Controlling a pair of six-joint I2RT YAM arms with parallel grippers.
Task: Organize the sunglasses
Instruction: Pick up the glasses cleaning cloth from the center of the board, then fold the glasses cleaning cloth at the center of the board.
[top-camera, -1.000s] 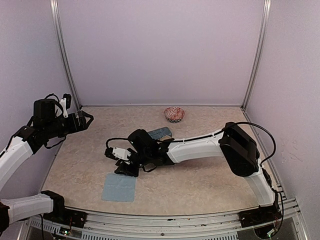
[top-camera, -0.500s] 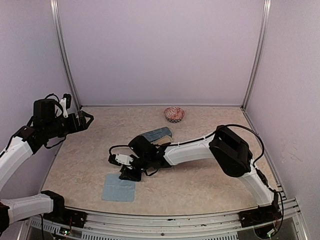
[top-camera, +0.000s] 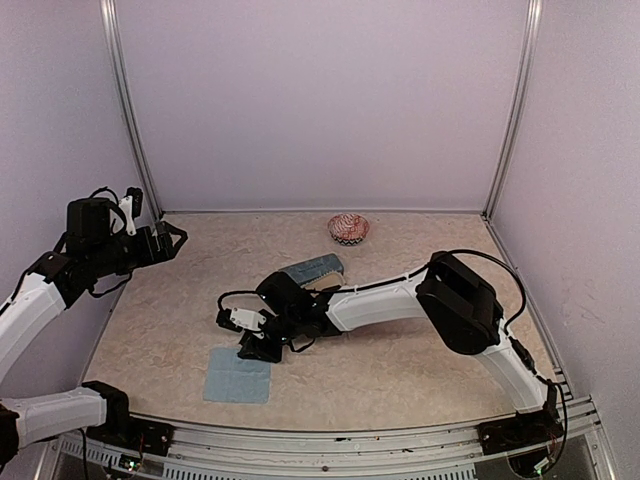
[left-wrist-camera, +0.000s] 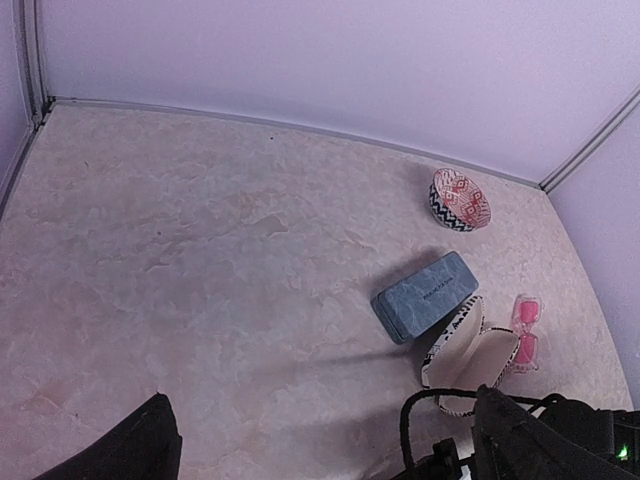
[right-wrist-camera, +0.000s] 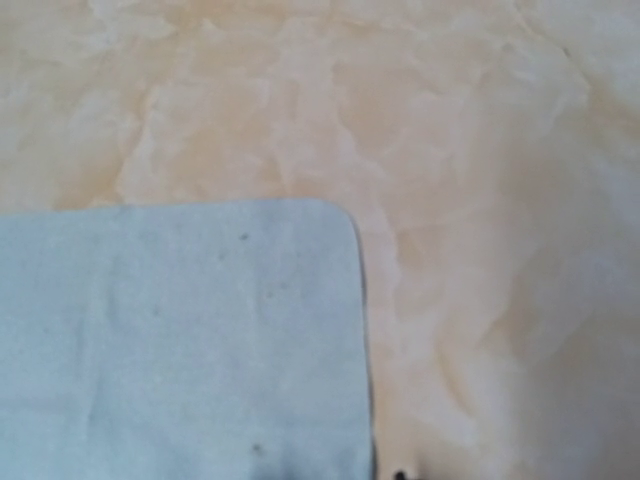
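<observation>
The pink sunglasses (left-wrist-camera: 525, 333) lie on the bench (left-wrist-camera: 200, 260) at the right of the left wrist view, with their pink lenses showing. They sit at the 3 o'clock edge of a black-and-white pouch (left-wrist-camera: 468, 352), which lies open with its pale lining up. Whether the two touch is hard to tell. This is the only pair I can make out.

A blue case (left-wrist-camera: 425, 296) lies shut at 11 o'clock from the pouch, just beside its rim. At 1 o'clock from the case, well apart and near the back wall, is a round patterned holder (left-wrist-camera: 460, 198) in red, white and black.

In the top view the right arm (top-camera: 400, 295) lies across the middle of the bench and covers the pouch and the sunglasses. The right gripper (top-camera: 258, 346) is low at the 1 o'clock corner of a light blue cloth (top-camera: 238, 375). Its own camera shows only that rounded corner and bare bench, close and soft, so I cannot tell how far its fingers are apart or whether it has hold of anything.

The left gripper (top-camera: 177, 240) hangs above the bench's 9 o'clock edge, well apart from all of this. Its fingers are spread wide and it holds nothing.
</observation>
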